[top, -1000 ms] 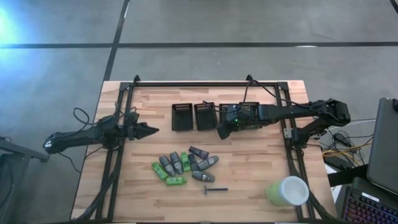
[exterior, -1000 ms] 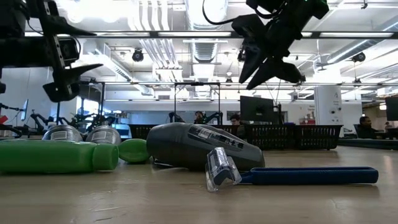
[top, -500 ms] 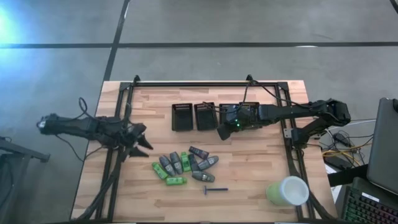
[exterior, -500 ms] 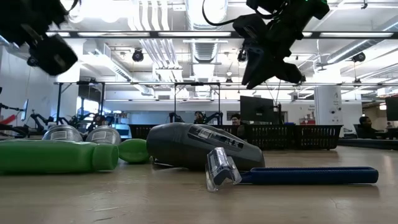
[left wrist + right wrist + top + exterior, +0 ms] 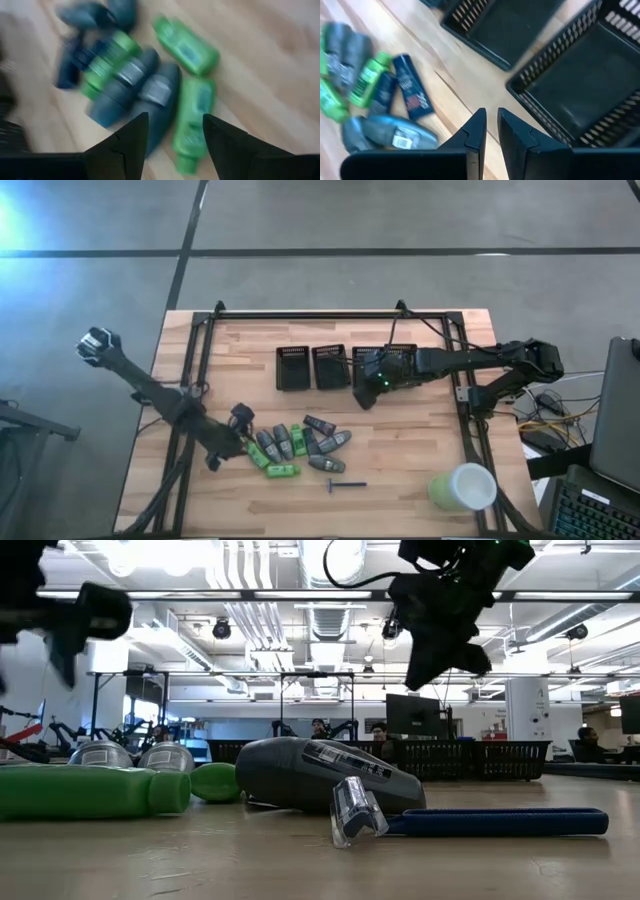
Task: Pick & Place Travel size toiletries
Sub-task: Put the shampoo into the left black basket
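The travel size toiletries (image 5: 298,448) are lying clustered at the lower centre of the desk (image 5: 420,450) — green packets, grey tubes, a thin dark stick. The left gripper (image 5: 240,420) is hanging just left of them, fingers apart, empty. The right gripper (image 5: 362,393) is hovering beside the black mesh bins (image 5: 330,366) in the upper centre — fingers nearly together, empty. A pale cup (image 5: 464,487) is standing lower right.

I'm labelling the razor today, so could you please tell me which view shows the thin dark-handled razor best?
The low view: the thin dark-handled razor lies close and side-on, with its clear head and whole handle visible. In the high view it is only a small dark stick below the toiletry cluster. I cannot make it out in either wrist view.
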You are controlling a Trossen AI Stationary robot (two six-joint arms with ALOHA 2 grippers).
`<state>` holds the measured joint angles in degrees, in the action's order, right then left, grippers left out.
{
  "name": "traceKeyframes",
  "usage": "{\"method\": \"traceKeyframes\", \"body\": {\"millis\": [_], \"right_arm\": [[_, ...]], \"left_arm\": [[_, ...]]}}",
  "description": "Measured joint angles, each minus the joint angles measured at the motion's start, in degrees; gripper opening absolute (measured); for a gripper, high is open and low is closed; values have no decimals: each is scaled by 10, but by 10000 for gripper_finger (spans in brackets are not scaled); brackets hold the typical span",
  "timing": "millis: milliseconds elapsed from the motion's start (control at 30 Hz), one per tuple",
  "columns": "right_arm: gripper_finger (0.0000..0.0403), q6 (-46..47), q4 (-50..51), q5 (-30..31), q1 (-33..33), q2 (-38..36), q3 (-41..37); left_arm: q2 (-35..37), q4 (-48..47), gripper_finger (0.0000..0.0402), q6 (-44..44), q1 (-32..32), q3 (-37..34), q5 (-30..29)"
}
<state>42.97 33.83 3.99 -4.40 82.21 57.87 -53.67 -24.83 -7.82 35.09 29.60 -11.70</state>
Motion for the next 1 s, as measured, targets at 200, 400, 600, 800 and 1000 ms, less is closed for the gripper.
{"method": "traceKeyframes", "body": {"millis": [200,400,600,800,1000], "right_arm": [[64,-28,47,0,0,0,0],[85,-47,50,5,-2,0,0],[104,-58,50,6,-7,-1,0],[121,-61,49,6,-6,-1,0],[138,-61,49,6,-6,-1,0]], "left_arm": [[-109,0,193,29,4,46,24],[-196,6,193,14,4,74,85],[-244,8,193,60,3,82,109],[-243,7,193,62,3,99,105],[-225,4,193,41,3,101,88]]}}
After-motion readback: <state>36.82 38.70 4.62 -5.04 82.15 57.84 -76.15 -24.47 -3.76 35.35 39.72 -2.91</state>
